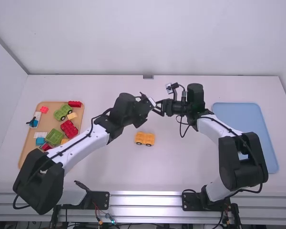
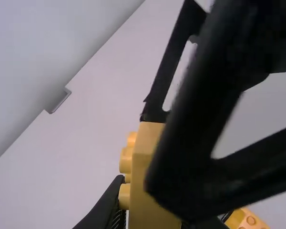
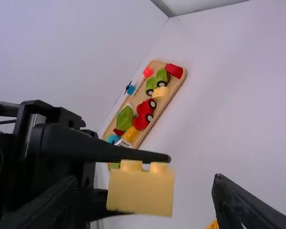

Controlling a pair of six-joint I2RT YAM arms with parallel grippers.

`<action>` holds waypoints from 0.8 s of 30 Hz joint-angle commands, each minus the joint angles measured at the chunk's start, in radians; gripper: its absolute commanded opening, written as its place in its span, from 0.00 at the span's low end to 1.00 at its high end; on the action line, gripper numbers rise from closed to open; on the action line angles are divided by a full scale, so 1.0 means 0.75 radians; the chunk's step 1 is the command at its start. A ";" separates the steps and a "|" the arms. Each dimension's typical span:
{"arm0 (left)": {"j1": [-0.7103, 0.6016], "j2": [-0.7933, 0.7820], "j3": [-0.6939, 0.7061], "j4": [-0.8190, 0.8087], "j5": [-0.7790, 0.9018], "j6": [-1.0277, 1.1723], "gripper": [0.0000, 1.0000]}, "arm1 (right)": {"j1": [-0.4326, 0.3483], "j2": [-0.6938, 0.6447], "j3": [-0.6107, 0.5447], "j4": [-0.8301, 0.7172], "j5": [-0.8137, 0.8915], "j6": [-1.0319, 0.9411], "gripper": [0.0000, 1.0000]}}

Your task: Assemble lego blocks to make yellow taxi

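We have our left gripper (image 1: 151, 102) clamped on the yellow block (image 3: 140, 193), our right gripper (image 1: 157, 108) with its jaws apart and that block between them, and the yellow wheeled base (image 1: 145, 139) on the table (image 1: 181, 167) below both pairs.

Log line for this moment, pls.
taxi build | left gripper: shut on yellow block | right gripper: open around it | yellow wheeled piece: on table

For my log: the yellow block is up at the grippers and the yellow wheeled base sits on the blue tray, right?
Not quite: the high view shows the wheeled base on the table, left of the blue tray. The rest holds.
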 commanded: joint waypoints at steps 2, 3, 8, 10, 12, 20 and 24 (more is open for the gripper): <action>-0.035 -0.006 -0.007 -0.007 0.022 0.060 0.01 | 0.002 0.005 0.041 -0.031 -0.008 -0.022 0.71; -0.036 -0.006 -0.007 -0.007 0.022 0.061 0.01 | 0.002 0.005 0.041 -0.034 -0.008 -0.023 0.71; -0.042 -0.006 -0.008 -0.007 0.021 0.080 0.01 | 0.022 0.005 0.042 -0.090 -0.007 -0.060 0.65; -0.038 -0.006 -0.012 -0.011 0.015 0.096 0.01 | 0.037 0.005 0.042 -0.093 -0.006 -0.063 0.61; -0.043 -0.006 -0.020 -0.003 0.013 0.096 0.01 | 0.047 0.005 0.042 -0.094 -0.008 -0.067 0.59; -0.048 -0.006 -0.042 0.022 -0.035 0.076 0.01 | 0.051 0.005 0.041 -0.096 -0.008 -0.067 0.45; -0.048 -0.006 -0.042 0.035 -0.120 0.077 0.01 | 0.051 0.005 0.041 -0.105 -0.007 -0.067 0.44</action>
